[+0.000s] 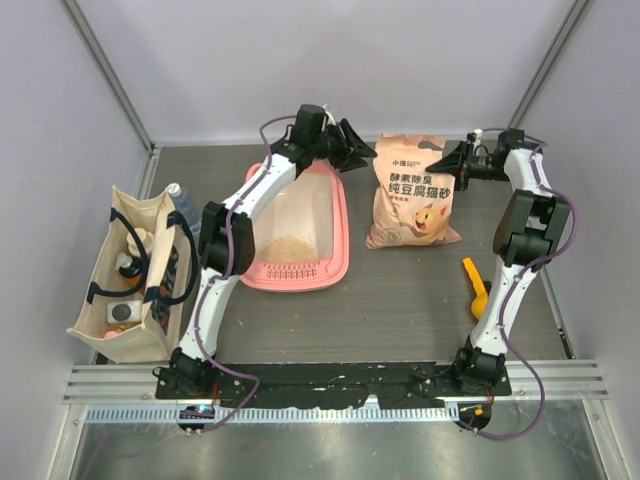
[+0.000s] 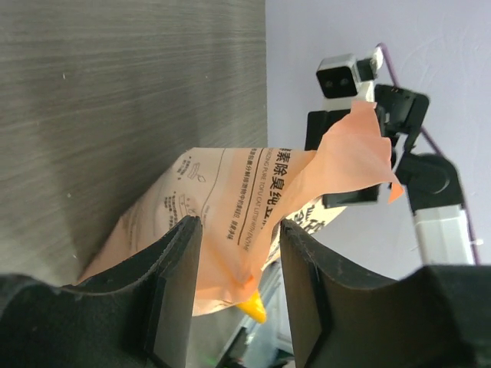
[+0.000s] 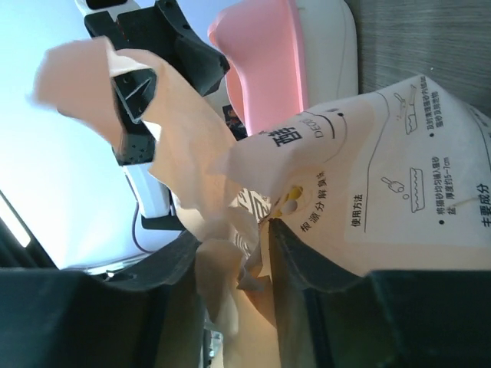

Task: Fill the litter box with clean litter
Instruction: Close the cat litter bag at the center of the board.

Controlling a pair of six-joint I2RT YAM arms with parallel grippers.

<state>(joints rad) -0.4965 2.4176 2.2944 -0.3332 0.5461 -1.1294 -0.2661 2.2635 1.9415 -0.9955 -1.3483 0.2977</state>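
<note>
Two grippers meet at the top of the bag (image 1: pixel 410 195), which stands upright on the table just right of the box (image 1: pixel 343 232).

- **Left gripper:** you have the left gripper (image 2: pixel 239 230) spread, its fingers standing apart with the bag's printed corner showing through the gap and nothing pinched.
- **Right gripper:** the right gripper (image 3: pixel 234 245) has the torn, crumpled film of the bag's mouth lying between its fingers; you cannot tell whether it presses that film or merely brackets it.
- **Box:** it sits left of centre, its long axis running from your near edge toward the back, the grille strip seemingly at the near short end.
- **Litter:** the litter (image 1: pixel 290 248) forms a small tan pile on the floor toward that near end, with the far stretch of floor bare; the fill looks only partly done.

The coming move turns on one relation: the box lies to the left of both grippers, and the bag's mouth faces up, not toward the tray. The mouth would have to swing left across the pink rim. Your left arm (image 1: pixel 262 190) stretches over the box and is much the nearer. The scoop (image 1: pixel 474 283) lies beside the right arm, well apart from the box.
</note>
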